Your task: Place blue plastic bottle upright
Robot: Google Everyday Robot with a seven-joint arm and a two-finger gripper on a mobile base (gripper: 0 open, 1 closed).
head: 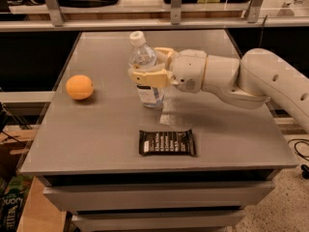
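Observation:
The blue plastic bottle [145, 66] stands nearly upright on the grey table [106, 129], white cap on top, its base on the surface near the table's middle. My gripper [148, 69] reaches in from the right and is shut on the bottle's middle, one cream finger [147, 78] across its front and the other behind it. The arm's white body stretches away to the right.
An orange [79, 87] lies on the table's left side. A dark snack bar [167, 142] lies near the front edge, just in front of the bottle. A shelf rail with metal posts [176, 4] runs behind the table.

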